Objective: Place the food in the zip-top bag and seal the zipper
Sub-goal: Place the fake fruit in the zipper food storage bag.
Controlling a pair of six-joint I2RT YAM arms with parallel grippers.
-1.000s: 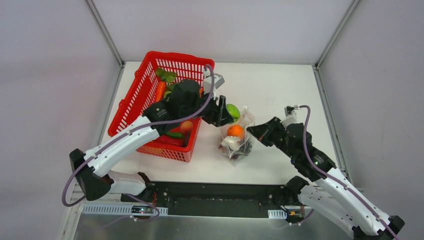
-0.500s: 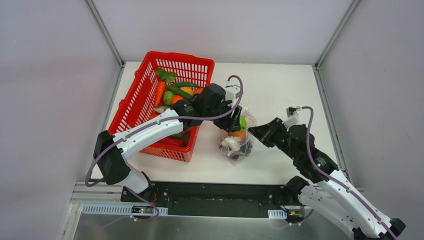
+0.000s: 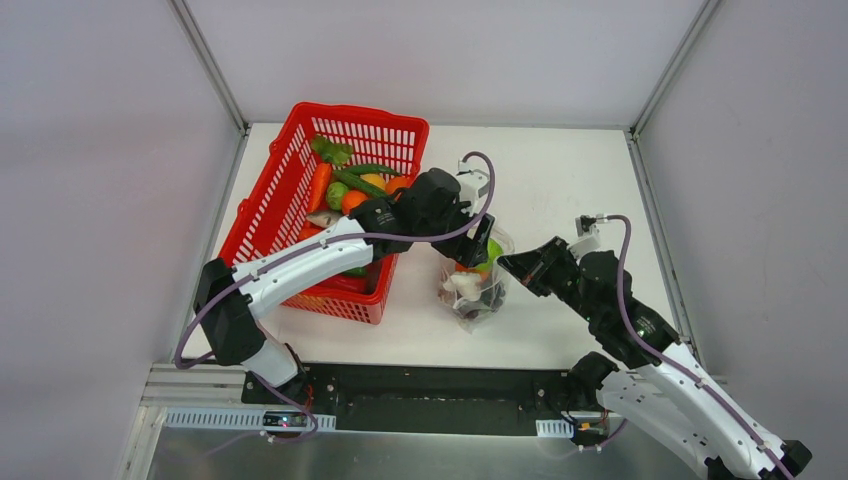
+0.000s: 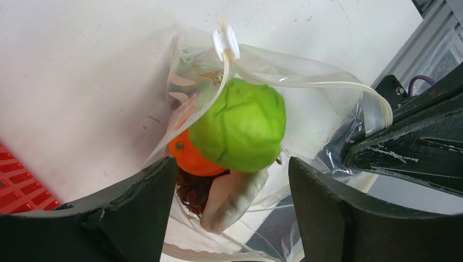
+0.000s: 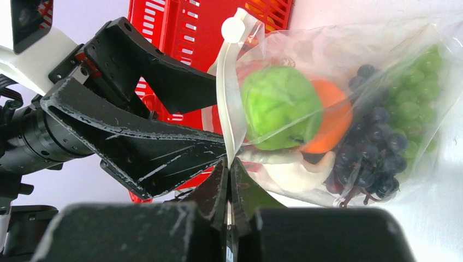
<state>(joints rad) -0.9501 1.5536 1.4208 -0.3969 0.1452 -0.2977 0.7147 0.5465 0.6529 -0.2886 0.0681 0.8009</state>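
**A:** Green piece [image 4: 240, 123] now lies in the bag [image 3: 478, 295], on top of the orange [image 4: 183, 155]. A second ago the left tool [image 4: 232, 174] carried it, close by the basket [image 3: 290, 170].

**B:** And that tool now?

**A:** It is above the bag mouth, jaws wide apart and gripping nothing. It has come down closer to the bag.

**B:** The right tool [image 5: 229, 162]?

**A:** Pinched closed on the bag's mouth edge, as before. The bag sits on the table [image 3: 560, 180], just right of the basket.

**B:** Significance?

**A:** One more item is in, with grapes [image 5: 377, 142] and garlic [image 4: 229, 199] beneath. Food remains in the basket and the zipper [image 4: 306, 84] gapes, so filling looks unfinished.
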